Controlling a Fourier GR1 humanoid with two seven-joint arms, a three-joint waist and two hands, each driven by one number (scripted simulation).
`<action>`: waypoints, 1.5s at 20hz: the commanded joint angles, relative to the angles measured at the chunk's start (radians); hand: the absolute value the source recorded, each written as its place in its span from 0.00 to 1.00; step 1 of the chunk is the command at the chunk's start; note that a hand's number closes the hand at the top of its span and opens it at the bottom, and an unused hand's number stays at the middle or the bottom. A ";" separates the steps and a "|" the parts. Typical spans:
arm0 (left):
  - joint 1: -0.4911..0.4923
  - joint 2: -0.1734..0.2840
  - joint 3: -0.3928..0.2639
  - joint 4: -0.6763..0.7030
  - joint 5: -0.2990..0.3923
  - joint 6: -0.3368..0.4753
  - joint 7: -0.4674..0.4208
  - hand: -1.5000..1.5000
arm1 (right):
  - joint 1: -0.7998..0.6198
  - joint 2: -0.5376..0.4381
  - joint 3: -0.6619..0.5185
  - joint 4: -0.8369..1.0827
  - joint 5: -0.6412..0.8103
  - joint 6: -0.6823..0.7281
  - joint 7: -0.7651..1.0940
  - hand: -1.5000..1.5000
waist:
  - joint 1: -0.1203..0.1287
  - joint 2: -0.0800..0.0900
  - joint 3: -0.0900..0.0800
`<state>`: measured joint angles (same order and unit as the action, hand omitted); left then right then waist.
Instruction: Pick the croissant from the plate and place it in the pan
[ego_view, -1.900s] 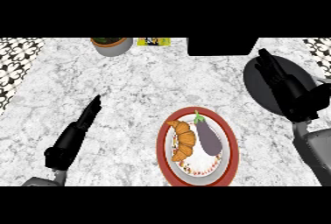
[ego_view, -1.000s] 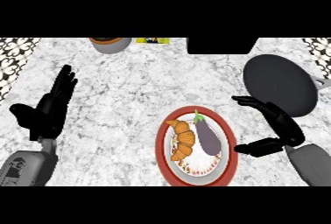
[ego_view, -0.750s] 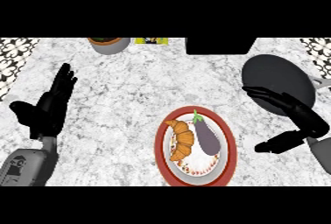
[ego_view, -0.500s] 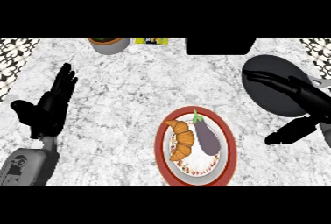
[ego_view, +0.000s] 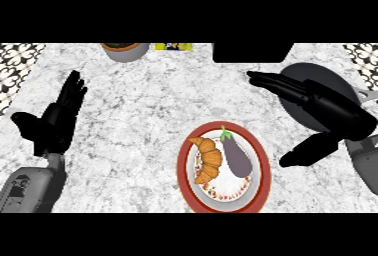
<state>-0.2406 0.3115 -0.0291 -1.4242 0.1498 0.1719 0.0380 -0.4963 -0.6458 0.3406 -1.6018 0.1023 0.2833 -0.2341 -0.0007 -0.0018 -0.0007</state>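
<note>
The croissant (ego_view: 208, 160) lay untouched on your plate (ego_view: 260, 172); nothing was in the pan (ego_view: 328, 82). Your right hand (ego_view: 325, 107) hovered spread and empty; your left hand (ego_view: 53, 122) rested open.

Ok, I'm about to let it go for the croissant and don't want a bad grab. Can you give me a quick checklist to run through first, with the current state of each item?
1. Croissant on the plate and uncovered: ok, it lies on the plate's left half.
2. Eggplant apart from the croissant: cannot tell, they lie side by side and very close.
3. Right robot hand open and holding nothing: ok, fingers straight, thumb spread.
4. Right robot hand above the croissant: not ok, it is up and right of the plate, over the pan.
5. Pan free to receive: cannot tell, the hand hides much of it.
6. Left robot hand out of the way: ok, resting open at the left.
</note>
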 joint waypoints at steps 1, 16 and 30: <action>0.060 -0.008 0.006 -0.036 -0.016 -0.006 -0.010 0.50 | 0.049 0.015 -0.002 -0.154 -0.013 0.080 0.095 0.00 | -0.001 -0.001 0.000; 0.044 -0.046 0.058 -0.053 -0.044 -0.042 0.005 0.50 | 0.090 0.275 0.074 -0.113 0.258 0.128 0.237 0.00 | 0.004 0.002 0.001; 0.007 -0.064 0.075 -0.064 -0.086 -0.068 0.071 0.50 | 0.042 0.360 0.048 0.109 0.428 0.236 0.152 0.00 | 0.005 0.002 0.001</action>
<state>-0.2314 0.2445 0.0414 -1.4627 0.0737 0.1128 0.0779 -0.4290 -0.2922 0.4054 -1.5387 0.5069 0.4590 -0.0525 0.0034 0.0004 0.0000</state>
